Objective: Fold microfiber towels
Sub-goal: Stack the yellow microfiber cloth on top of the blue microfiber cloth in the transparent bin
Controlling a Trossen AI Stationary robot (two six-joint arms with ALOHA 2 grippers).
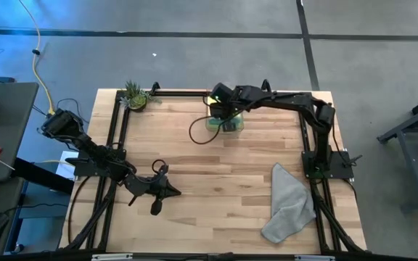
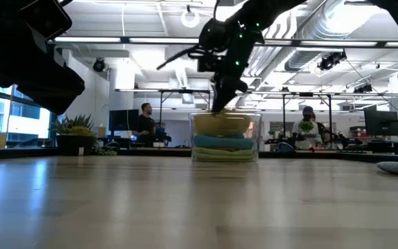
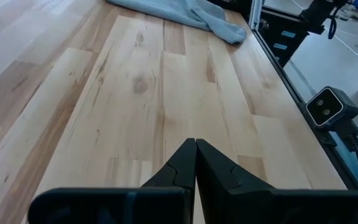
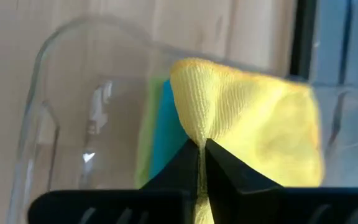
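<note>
Little looks done: the right hand (image 4: 200,163), clamped on the yellow towel (image 4: 253,124) in the bin (image 1: 225,122) at upper centre, leaves the grey towel (image 1: 290,204) rumpled lower right, while the left hand (image 3: 196,163) waits, fingers together.

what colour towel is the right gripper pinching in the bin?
Yellow towel, pinched by the right gripper; clearest in the right wrist view.

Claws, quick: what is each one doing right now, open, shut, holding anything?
Left claw: shut, holding nothing, above bare table.
Right claw: shut on the yellow towel, over the clear bin.
</note>
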